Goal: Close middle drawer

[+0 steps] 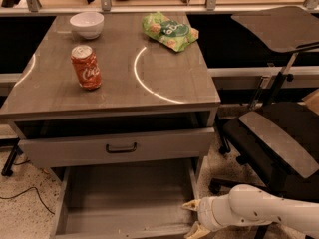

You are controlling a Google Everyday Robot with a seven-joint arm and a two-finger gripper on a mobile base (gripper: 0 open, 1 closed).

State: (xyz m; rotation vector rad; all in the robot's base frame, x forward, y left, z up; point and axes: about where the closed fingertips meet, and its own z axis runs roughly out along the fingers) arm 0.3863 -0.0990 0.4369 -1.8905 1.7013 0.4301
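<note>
My jaws stand spread wide, the two pale tips apart, with the gripper [194, 218] low at the right front corner of the middle drawer [124, 203]; I cannot tell whether a tip touches it. That drawer is pulled far out beneath the upper drawer [60, 151], which sits slightly ajar. The white arm [259, 214] reaches in from the right, in front of an office chair [279, 138]. On the worktop [114, 91] stand a red can [86, 67], a white bowl [87, 24] and a green snack bag [169, 30].
</note>
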